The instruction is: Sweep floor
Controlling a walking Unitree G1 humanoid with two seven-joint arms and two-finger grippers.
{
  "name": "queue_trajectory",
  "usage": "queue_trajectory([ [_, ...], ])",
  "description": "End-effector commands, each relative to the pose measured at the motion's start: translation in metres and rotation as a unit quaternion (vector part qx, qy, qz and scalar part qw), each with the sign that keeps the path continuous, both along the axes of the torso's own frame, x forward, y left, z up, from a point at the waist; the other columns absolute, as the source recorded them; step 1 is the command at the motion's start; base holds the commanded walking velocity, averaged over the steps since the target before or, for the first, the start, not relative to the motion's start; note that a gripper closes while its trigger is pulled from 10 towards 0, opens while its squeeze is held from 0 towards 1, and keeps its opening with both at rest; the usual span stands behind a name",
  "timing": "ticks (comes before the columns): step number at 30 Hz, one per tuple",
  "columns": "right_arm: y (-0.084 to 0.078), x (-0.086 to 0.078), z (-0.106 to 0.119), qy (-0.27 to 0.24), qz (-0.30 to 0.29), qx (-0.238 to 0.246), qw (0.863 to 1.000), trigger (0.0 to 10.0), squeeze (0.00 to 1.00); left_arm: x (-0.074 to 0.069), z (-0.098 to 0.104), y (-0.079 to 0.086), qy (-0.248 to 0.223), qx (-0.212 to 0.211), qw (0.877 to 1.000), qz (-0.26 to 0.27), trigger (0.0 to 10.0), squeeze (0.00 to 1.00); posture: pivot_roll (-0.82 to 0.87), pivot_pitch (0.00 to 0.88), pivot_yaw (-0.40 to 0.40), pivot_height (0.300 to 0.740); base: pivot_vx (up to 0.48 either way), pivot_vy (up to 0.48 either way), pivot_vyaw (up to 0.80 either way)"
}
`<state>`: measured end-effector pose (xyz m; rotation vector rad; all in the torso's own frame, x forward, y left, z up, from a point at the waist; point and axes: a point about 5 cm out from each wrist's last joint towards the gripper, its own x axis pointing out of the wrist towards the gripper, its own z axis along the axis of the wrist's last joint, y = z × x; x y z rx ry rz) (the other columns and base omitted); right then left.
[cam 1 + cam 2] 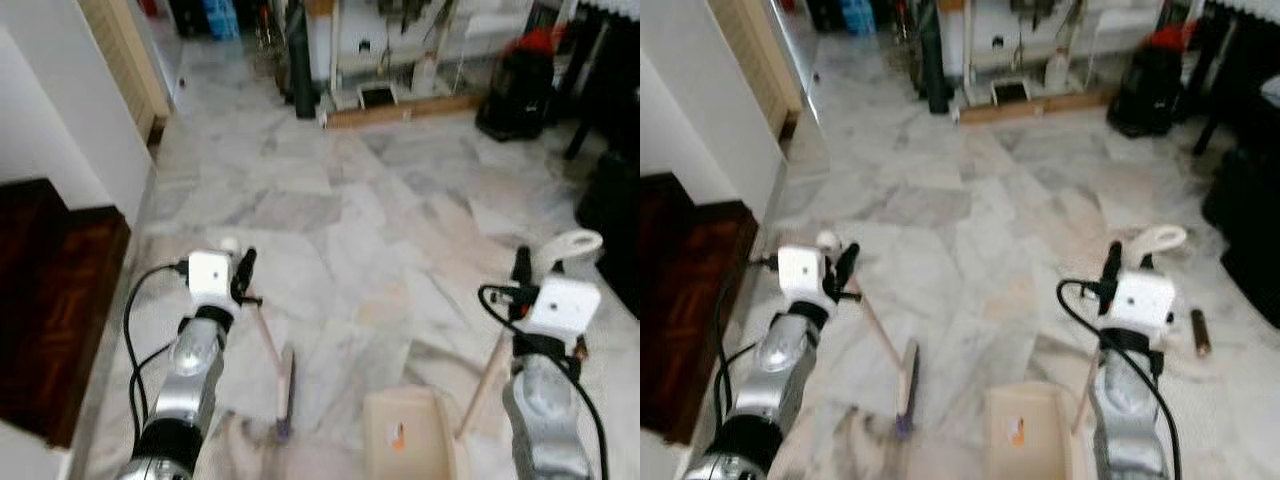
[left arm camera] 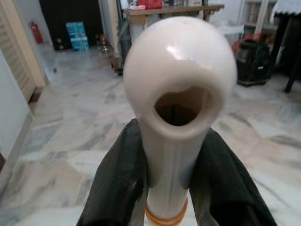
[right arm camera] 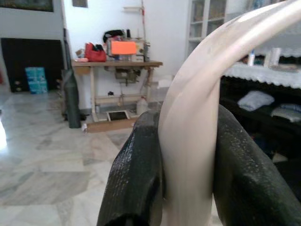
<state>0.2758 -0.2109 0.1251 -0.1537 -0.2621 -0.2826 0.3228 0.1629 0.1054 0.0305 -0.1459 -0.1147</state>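
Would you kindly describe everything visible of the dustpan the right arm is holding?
The cream plastic dustpan rests on the marble floor before the robot, its open tray carrying a small orange mark. A long pale handle slants up to a curved loop grip, where the right gripper has its jaws shut on it. The broom lies alongside, apart.

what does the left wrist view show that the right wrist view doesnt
Left wrist view alone: the left gripper shut on the broom handle, whose rounded end has a hanging hole; a red extinguisher by the wall.

Right wrist view alone: the right gripper shut on the curved dustpan handle; a table bearing red bags; folded cloths on a dark shelf.

Both: marble floor and a blue box at the far end.
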Motion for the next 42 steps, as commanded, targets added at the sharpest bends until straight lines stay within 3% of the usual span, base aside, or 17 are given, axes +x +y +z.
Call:
queue_trajectory([
  [1,-0.0038,-0.0016,0.0054,-0.015,-0.006,0.007,1.0,10.0,0.0,0.0038,0.0118,-0.0028,-0.024,0.004,1.0,-0.004,10.0,0.0,-0.08,0.044,0.095,0.74,0.345,0.0,0.0],
  [42,-0.0038,-0.0026,0.003,-0.007,-0.01,0.014,1.0,10.0,0.0,0.0015,0.0111,-0.0071,-0.017,0.001,1.0,-0.012,10.0,0.0,-0.08,0.086,0.103,0.74,0.352,0.0,-0.14],
])
